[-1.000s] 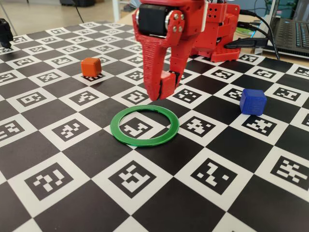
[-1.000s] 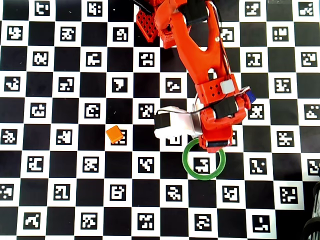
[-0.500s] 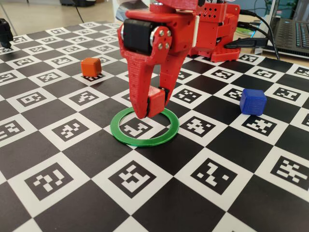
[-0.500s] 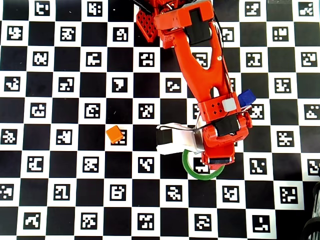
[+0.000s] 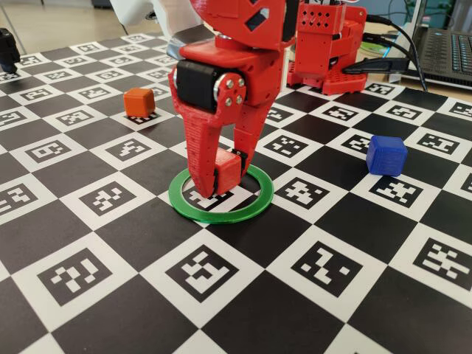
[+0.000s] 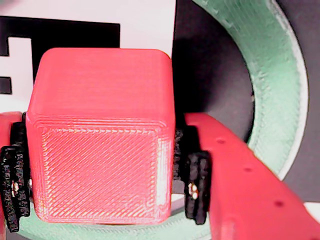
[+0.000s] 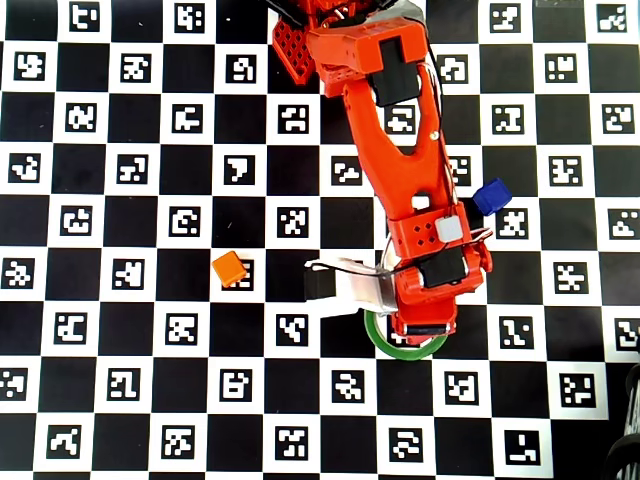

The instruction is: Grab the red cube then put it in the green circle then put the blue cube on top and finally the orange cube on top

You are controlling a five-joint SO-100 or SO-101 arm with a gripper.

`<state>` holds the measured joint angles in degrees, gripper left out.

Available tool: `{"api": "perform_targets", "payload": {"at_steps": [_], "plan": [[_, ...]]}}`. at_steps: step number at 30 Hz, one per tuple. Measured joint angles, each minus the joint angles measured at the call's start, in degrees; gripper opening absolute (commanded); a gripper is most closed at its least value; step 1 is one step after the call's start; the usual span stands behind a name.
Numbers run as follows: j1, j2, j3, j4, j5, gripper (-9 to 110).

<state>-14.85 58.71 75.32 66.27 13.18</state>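
Note:
My gripper (image 5: 220,184) is shut on the red cube (image 5: 228,170) and holds it low inside the green circle (image 5: 215,216). In the wrist view the red cube (image 6: 100,150) fills the space between the black pads (image 6: 196,186), with the green circle (image 6: 272,75) curving round behind and below it. I cannot tell whether the cube touches the board. The orange cube (image 5: 139,102) sits at the back left and the blue cube (image 5: 386,155) at the right, both apart from the gripper. From overhead the arm hides the red cube; the green circle (image 7: 405,351), orange cube (image 7: 229,268) and blue cube (image 7: 492,196) show.
The table is a black-and-white checkerboard mat (image 5: 324,265) with printed markers. The arm's red base (image 5: 328,51) stands at the back, with cables and a laptop (image 5: 446,48) at the back right. A small black object (image 5: 7,48) stands at the far left edge.
The gripper, still shut on the red cube, has moved forward from behind the green circle and come down until the cube sits inside the ring. The orange and blue cubes have not moved.

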Motion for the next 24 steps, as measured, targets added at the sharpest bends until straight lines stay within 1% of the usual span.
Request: {"api": "perform_targets", "payload": {"at_steps": [8,16,24], "plan": [[0.00,-0.53,-0.09,0.00,-0.70,14],[0.00,-0.53,-0.09,0.00,1.67,28],[0.00,-0.62,-1.23,0.62,2.90,32]]}}
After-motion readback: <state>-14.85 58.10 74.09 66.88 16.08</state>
